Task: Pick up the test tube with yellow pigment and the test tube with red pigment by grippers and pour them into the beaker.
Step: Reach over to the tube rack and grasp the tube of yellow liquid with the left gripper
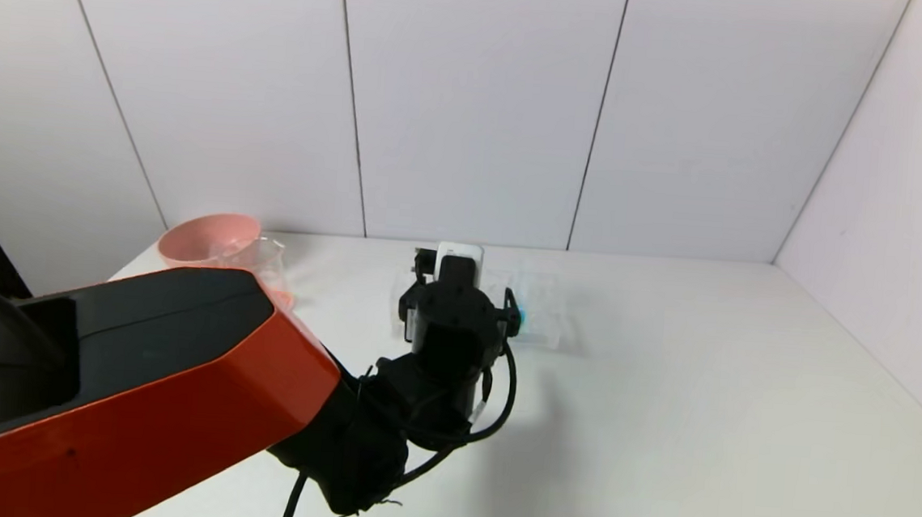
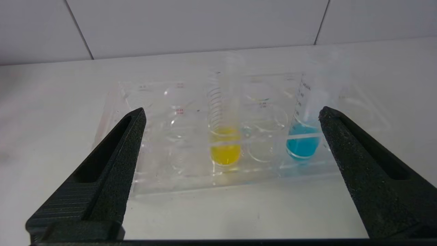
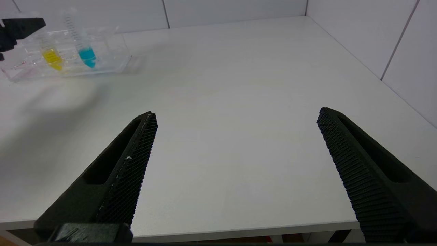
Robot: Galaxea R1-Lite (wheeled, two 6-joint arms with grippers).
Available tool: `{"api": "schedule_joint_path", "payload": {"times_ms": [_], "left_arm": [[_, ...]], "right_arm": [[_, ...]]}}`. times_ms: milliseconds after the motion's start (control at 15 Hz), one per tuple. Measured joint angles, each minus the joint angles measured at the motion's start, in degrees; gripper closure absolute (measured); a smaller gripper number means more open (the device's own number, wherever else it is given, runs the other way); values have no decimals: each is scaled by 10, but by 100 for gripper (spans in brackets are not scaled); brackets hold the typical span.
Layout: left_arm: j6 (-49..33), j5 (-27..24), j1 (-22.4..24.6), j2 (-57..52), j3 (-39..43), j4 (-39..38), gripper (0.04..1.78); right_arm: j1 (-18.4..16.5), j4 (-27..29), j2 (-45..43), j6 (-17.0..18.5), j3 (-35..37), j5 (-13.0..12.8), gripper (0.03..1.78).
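- Left claw (image 2: 232, 116) spread wide, lined up on yellow tube (image 2: 224, 143) upright in clear rack (image 2: 170, 181), ready to straddle it.
- Red tube not visible.
- Beaker (image 1: 266, 259) beside pink bowl (image 1: 206, 242).
- Right claw (image 3: 235, 119) wide, idle over table (image 3: 239, 85).

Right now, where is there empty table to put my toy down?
Bare white table stretches from the clear tube rack out to the right wall. The right gripper hangs open over that side. It is crowded on the left: the left gripper, pink bowl and beaker sit close.
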Motion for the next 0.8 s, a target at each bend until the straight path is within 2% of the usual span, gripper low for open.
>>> {"api": "schedule_joint_path", "payload": {"times_ms": [467, 800], "left_arm": [[11, -29, 53, 65, -103, 11, 6], [11, -49, 61, 84, -123, 17, 6]], "right_arm": [[0, 0, 0, 0, 0, 0, 10], [0, 0, 0, 0, 0, 0, 10]]}}
